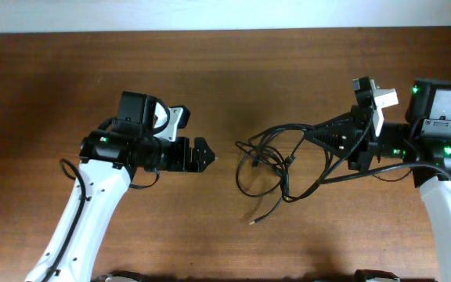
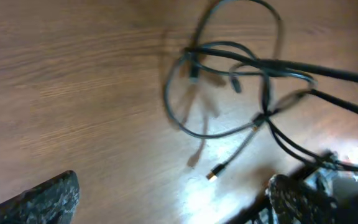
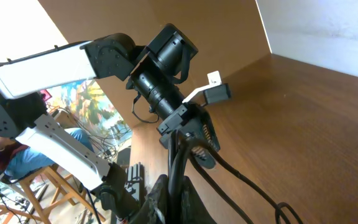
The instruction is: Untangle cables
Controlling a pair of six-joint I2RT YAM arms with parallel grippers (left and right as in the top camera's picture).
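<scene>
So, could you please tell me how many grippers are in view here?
2: the left gripper, open, sits left of the cable tangle; the right gripper, at the right, is shut on that tangle.

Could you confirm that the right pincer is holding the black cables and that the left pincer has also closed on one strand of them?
Not quite. The left pincer has closed on nothing: it stands open and apart from the black cables, as the overhead view shows. The right pincer is indeed holding them.
</scene>
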